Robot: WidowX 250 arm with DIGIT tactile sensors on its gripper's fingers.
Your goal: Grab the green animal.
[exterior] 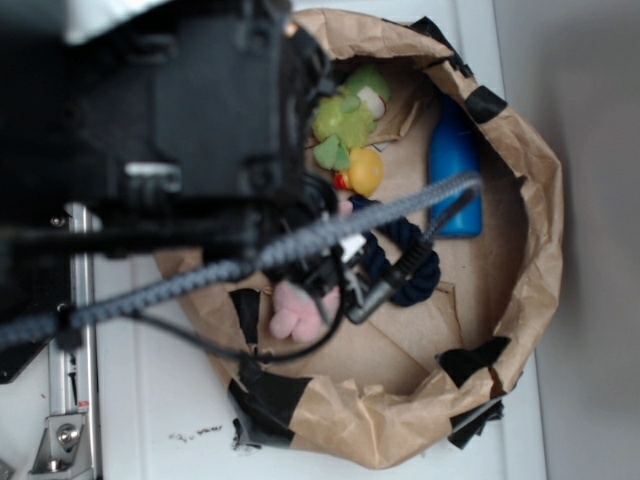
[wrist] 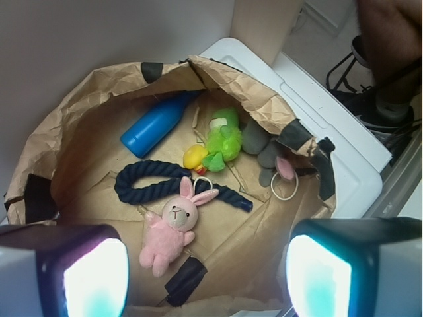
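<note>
The green animal is a fuzzy lime-green plush with a yellow-orange end, lying inside the brown paper bag towards its far side. It also shows in the exterior view, right of the black arm. My gripper is open and empty, held high above the bag's near part. Both fingertips frame the bottom of the wrist view, well short of the green animal. In the exterior view the arm hides the gripper.
Inside the bag lie a pink plush bunny, a dark blue rope, a blue bottle and a grey plush with a pink ear. The bag's crumpled walls stand up all around. A white surface lies beyond.
</note>
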